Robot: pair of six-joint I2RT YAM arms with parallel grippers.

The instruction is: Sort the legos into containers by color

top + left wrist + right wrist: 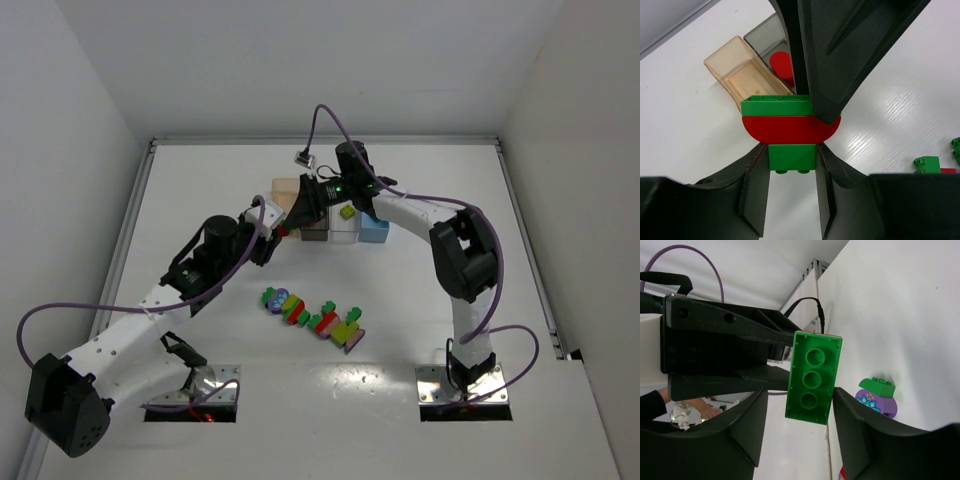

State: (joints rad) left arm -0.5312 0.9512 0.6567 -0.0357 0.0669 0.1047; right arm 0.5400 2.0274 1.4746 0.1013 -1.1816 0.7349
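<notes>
Left gripper [791, 150] clamps bottom green brick [792, 159]; right gripper [800, 390] straddles top green brick [812, 377], grip unclear. Left wrist shows red piece [781, 65] in grey bin [764, 40] beyond.

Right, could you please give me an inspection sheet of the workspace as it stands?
Surface: white table, glossy.
Job's things: tan bin, dark grey bin holding a red piece, clear bin and light blue bin side by side at the far middle; loose legos in a row nearer the arm bases.
Clutter: nothing seen.
Claws: left claw shut on the bottom brick of a green-red-green cluster; right claw sits around its top green brick, grip unclear.
Cables: a purple cable loops off each arm, away from the bricks.
Surroundings: white walls; metal rails along the table edges; a person's arm and hand in the background.
</notes>
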